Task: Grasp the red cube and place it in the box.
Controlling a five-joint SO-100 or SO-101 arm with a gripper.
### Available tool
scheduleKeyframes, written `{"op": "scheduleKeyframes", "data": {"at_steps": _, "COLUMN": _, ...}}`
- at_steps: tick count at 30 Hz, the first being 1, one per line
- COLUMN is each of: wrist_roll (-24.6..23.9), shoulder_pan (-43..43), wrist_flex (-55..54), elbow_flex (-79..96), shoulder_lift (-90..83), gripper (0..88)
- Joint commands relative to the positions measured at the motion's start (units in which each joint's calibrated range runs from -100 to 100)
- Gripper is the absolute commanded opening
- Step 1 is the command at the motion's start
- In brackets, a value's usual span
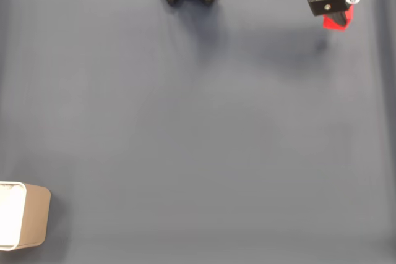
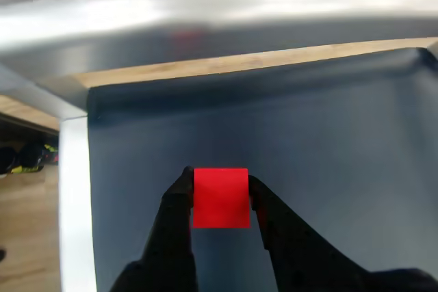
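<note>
Already your black two-finger gripper (image 2: 220, 184) is clamped on the small matte red cube (image 2: 221, 197), up at the fixed view's top right. Your beige round-cornered box (image 1: 31, 224) sits diagonally opposite, bottom left, well apart across the grey mat (image 1: 198, 128).

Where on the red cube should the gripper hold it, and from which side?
Hold the red cube across its two opposite flat side faces, coming in as the gripper does now in the wrist view: one finger on each side, top face clear. The plain parallel faces suit a square pinch; it looks centred, so I would keep this hold.
</note>
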Motion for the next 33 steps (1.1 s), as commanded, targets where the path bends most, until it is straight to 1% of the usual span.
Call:
{"op": "scheduleKeyframes", "data": {"at_steps": 1, "wrist_roll": 0.44, "shoulder_pan": 5.89, "wrist_flex": 3.48, "elbow_flex": -7.02, "shoulder_lift": -2.66, "gripper": 0.0}}
{"op": "scheduleKeyframes", "data": {"at_steps": 10, "wrist_roll": 1.66, "shoulder_pan": 17.39, "wrist_flex": 5.53, "elbow_flex": -10.94, "shoulder_lift": -2.40, "gripper": 0.0}}
{"op": "scheduleKeyframes", "data": {"at_steps": 27, "wrist_roll": -2.20, "shoulder_pan": 31.60, "wrist_flex": 8.16, "elbow_flex": -25.18, "shoulder_lift": -0.32, "gripper": 0.0}}
{"op": "scheduleKeyframes", "data": {"at_steps": 33, "wrist_roll": -2.74, "shoulder_pan": 37.56, "wrist_flex": 8.24, "elbow_flex": -29.46, "shoulder_lift": 1.59, "gripper": 0.0}}
